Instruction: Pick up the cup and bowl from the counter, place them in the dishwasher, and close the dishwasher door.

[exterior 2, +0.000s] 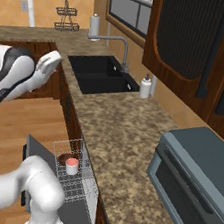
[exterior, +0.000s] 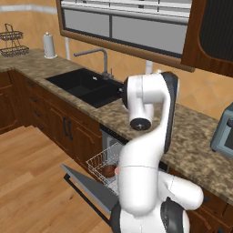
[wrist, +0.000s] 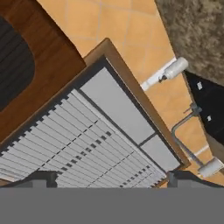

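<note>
While the white arm folds high over the kitchen, its two-finger gripper (wrist: 107,177) points up at a wood-framed window with grey slatted blinds (wrist: 94,135), and the two small dark finger tips stand far apart with nothing between them.

Below, the long speckled brown-grey granite counter (exterior 2: 125,136) runs along a wall of orange tiles, over dark wooden cabinets (exterior: 54,123), with a light wooden plank floor (exterior: 32,182) in front. A black sink basin (exterior: 86,86) is set into the stone, with a grey curved faucet (exterior: 98,57) behind it and a white soap dispenser bottle (exterior 2: 146,86) just beside its far corner. Further along the counter stand a white paper towel roll (exterior: 49,45) and a black wire shelf rack (exterior: 11,42). A grey toaster oven (exterior 2: 195,181) sits on the counter at the near end, under tall dark wooden wall cabinets (exterior 2: 194,45).

The built-in dishwasher (exterior: 107,141) under the counter is open: its flat dark grey door (exterior: 88,184) lies pulled down, and the white wire rack (exterior 2: 72,176) is drawn out over it. In the rack sit the small round dark reddish-brown bowl (exterior 2: 65,157) and, just beside it, the small white cup with pinkish-red inside (exterior 2: 71,166), standing upright.
</note>
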